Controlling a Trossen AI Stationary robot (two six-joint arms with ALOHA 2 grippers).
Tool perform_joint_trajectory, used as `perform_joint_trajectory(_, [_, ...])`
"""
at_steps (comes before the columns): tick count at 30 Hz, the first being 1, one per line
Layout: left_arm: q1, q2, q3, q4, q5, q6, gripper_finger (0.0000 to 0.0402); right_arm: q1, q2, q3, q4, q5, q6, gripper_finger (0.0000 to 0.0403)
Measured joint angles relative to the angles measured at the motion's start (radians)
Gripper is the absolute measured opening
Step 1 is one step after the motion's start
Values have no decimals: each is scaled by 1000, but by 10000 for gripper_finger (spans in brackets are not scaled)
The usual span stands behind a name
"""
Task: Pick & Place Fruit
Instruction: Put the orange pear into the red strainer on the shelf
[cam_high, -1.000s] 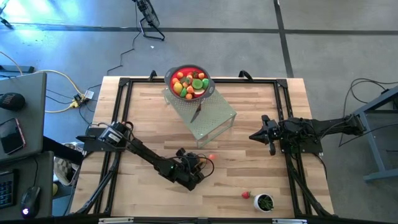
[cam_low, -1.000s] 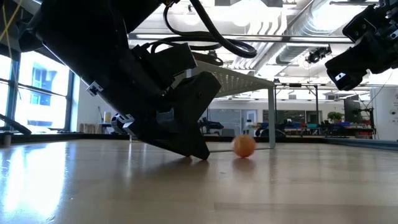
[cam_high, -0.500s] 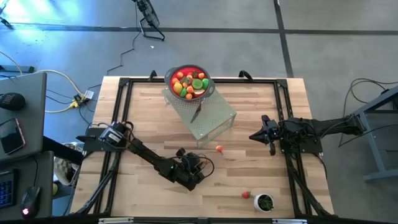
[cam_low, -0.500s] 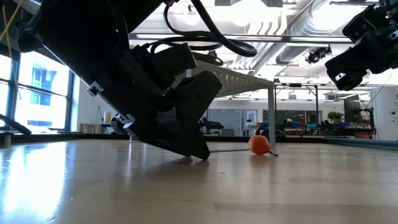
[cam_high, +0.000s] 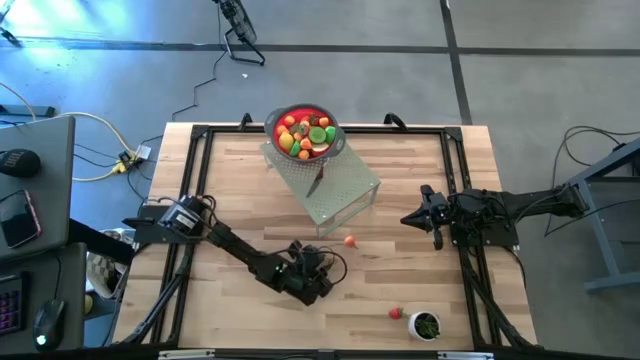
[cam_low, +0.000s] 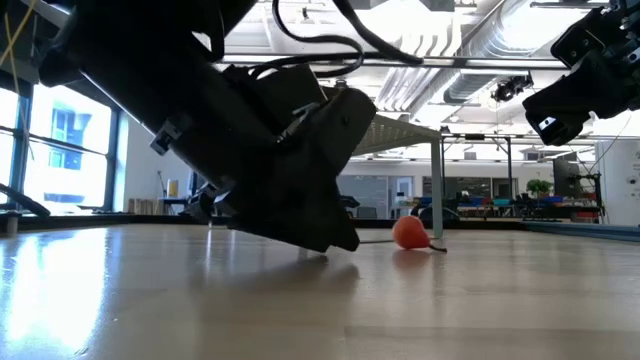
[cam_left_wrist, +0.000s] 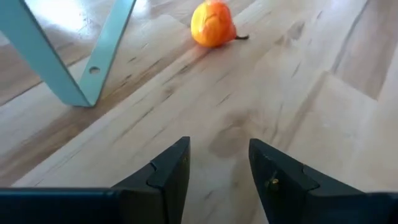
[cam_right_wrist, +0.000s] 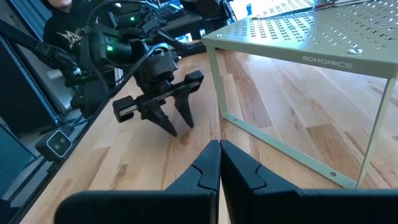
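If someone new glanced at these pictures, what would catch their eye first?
Probably the red bowl heaped with fruit, on a perforated metal stand at the table's far edge. Next, the lone orange fruit lying loose on the wood, just ahead of the open, empty left gripper.

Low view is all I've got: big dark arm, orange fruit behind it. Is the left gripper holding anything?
Observer: No. Left gripper is open and empty, wood between its fingers.
Operator: Where's the fruit relative to it?
Observer: The orange fruit lies loose on the table ahead of the gripper, by the rack's leg.
Operator: Right arm?
Observer: Right gripper is shut, empty, waiting at the table's right side.
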Motion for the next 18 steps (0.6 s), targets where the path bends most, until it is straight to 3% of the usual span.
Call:
perform_joint_trajectory(6, [-1, -12, 0, 5, -4, 39, 134, 0, 0, 0, 0, 0, 0, 2])
perform_joint_trajectory(15, [-1, -15, 2, 50, 12, 158, 10, 0, 0, 0, 1, 0, 0, 2])
perform_joint_trajectory(18, [-1, -15, 2, 56, 21, 162, 12, 0, 0, 0, 0, 0, -1, 2])
